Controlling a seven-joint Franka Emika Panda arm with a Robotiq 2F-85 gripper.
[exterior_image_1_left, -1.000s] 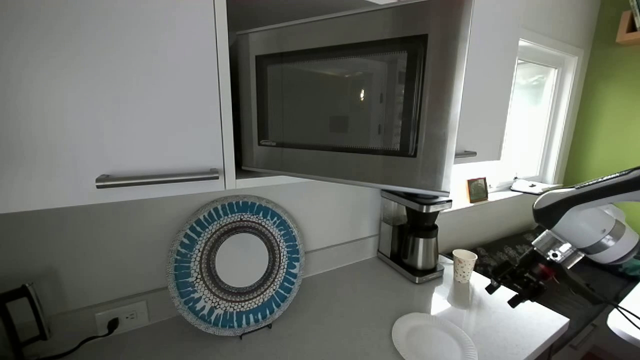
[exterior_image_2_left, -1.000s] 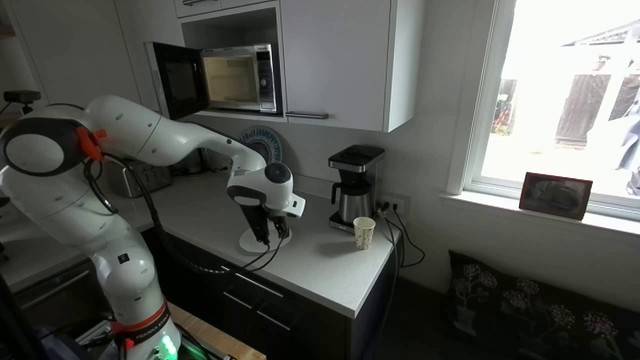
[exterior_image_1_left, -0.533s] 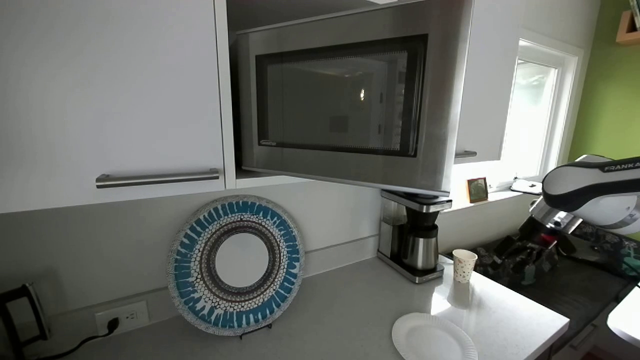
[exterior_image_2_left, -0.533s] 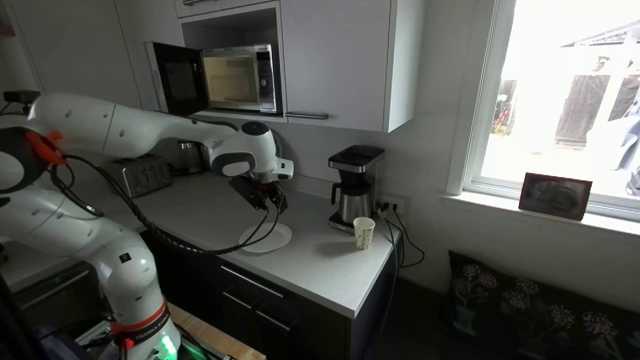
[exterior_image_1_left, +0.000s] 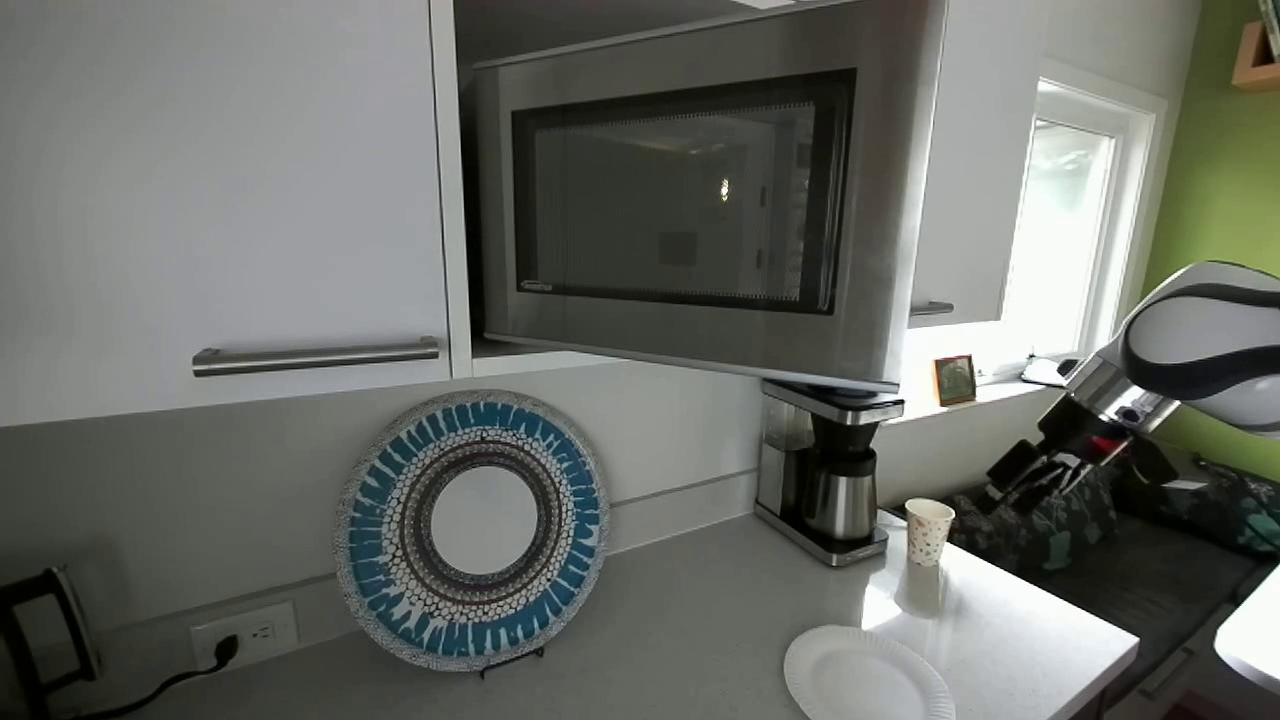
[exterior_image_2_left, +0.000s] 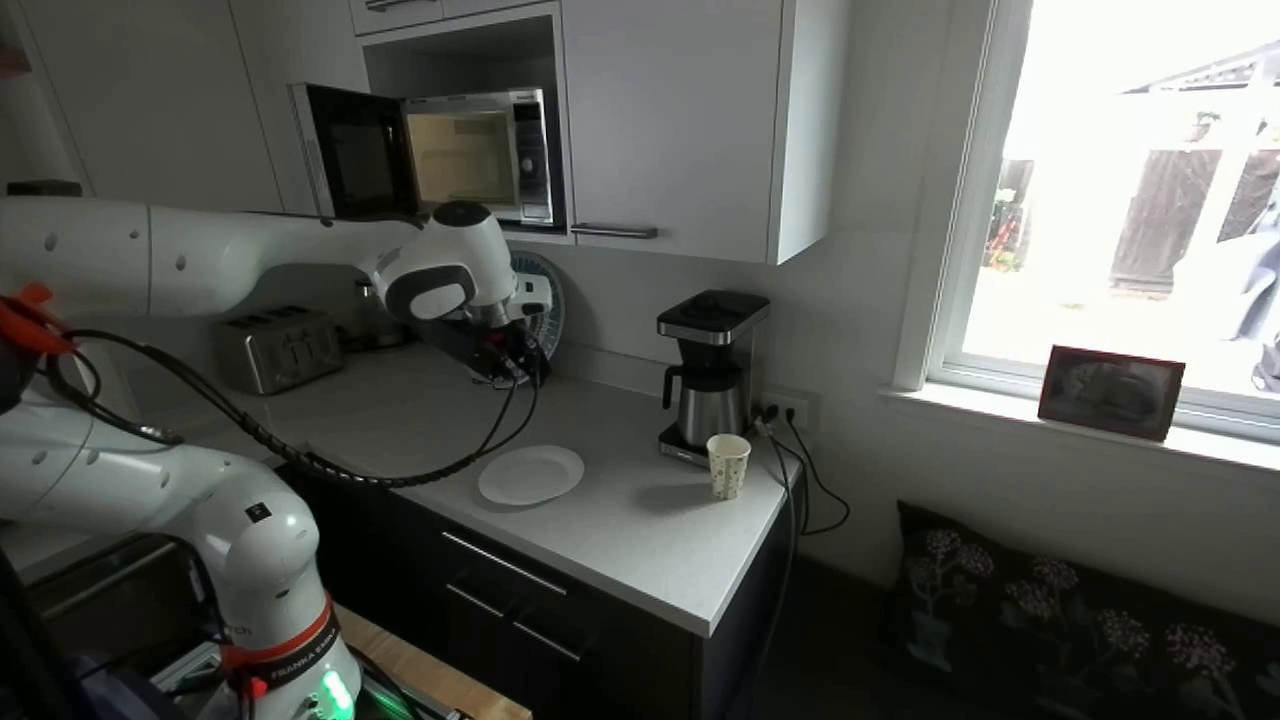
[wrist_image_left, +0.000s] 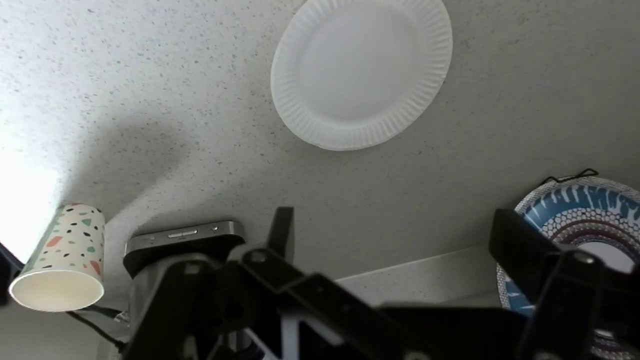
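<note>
There are one paper plate (wrist_image_left: 361, 65), one paper cup (wrist_image_left: 72, 242), one coffee maker (exterior_image_2_left: 712, 372), one microwave oven (exterior_image_2_left: 464, 158), one toaster (exterior_image_2_left: 282, 350).

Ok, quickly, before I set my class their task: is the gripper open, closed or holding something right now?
Gripper: open, with a wide gap seen in the wrist view, and holding nothing.

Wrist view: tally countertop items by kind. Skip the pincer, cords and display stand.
Disposable tableware: 2 (paper plate, paper cup)
Appliances: 1 (coffee maker)
Decor: 1 (blue-patterned disc)
Total: 4
</note>
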